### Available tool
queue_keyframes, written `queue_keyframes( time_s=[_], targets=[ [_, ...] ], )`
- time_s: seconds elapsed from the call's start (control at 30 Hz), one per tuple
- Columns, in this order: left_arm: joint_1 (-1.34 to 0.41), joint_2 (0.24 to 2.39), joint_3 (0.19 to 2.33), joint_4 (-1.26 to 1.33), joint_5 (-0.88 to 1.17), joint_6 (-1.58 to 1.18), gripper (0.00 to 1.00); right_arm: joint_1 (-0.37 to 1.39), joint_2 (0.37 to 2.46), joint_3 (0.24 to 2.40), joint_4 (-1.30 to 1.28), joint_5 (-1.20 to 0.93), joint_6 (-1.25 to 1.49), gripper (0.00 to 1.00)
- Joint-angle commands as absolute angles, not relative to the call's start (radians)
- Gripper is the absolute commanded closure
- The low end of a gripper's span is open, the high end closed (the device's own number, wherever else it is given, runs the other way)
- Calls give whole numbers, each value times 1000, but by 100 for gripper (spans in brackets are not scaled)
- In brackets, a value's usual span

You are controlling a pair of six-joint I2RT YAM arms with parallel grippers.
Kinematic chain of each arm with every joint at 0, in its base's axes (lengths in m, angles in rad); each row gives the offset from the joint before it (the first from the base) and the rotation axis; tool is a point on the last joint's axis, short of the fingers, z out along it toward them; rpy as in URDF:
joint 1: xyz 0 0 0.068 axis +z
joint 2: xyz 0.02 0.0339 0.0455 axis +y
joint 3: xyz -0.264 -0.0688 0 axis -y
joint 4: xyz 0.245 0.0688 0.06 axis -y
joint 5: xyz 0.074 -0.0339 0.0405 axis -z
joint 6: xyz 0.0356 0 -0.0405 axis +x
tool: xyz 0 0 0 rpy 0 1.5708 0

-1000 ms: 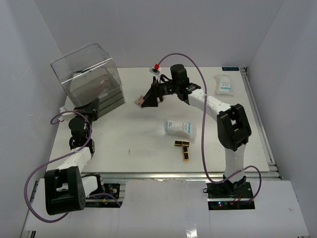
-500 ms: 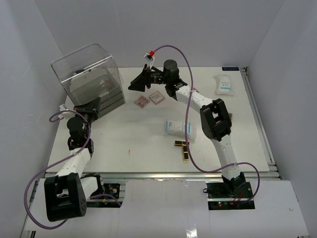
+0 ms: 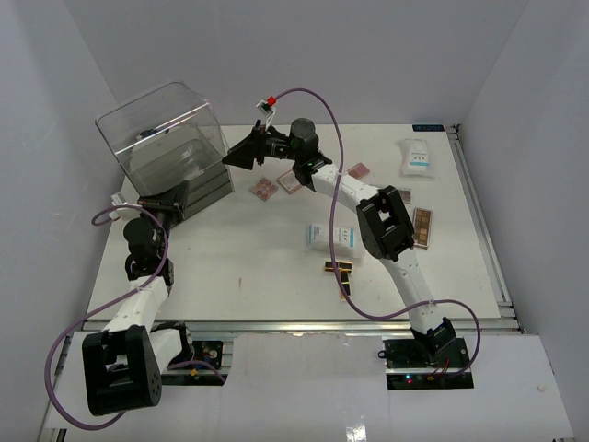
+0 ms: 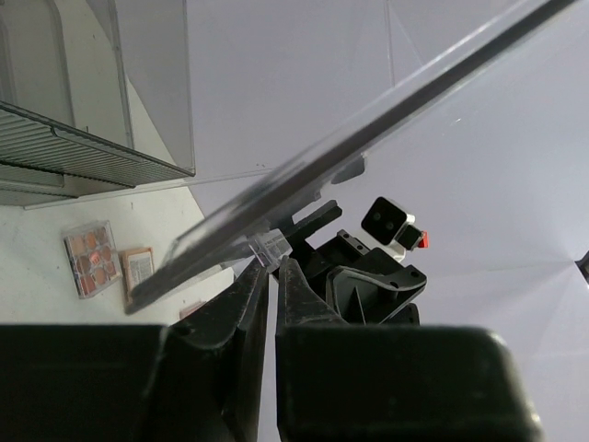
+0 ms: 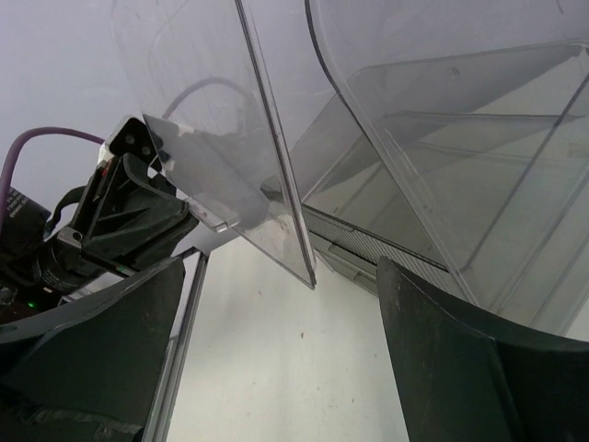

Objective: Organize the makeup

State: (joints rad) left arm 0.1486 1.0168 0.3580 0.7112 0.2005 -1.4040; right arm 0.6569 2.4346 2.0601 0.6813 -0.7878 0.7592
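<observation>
Just below and behind my right gripper [image 3: 241,155], whose fingers stand spread and empty at the clear box [image 3: 166,129], lie two square palettes [image 3: 265,189] on the table. My left gripper [image 4: 273,262] is pinched on the small tab of the box's clear flap [image 4: 368,147]. I judge the palettes light, stiff and slick, lying so flat that I'd best nip one across opposite edges.

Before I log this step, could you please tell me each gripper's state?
Left gripper: closed on the clear flap.
Right gripper: open, holding nothing.
</observation>
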Motion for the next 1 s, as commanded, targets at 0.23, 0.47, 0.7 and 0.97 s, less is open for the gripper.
queue_keyframes(
  time_s=[0.23,0.47,0.7,0.97],
  targets=[
    [145,974,370,707,256,-1404,100,676,2442,2116,860,-788,881,5],
    [145,962,372,659,245,-1395,70,675,2420,2043,1007,-812,1022,0],
    [144,929,377,604,275,-1344,37,675,2392,2022,1034,-829,1049,5],
    [144,835,351,521,389,-1109,29,673,2354,2010,1068,-834,1090,6]
  ],
)
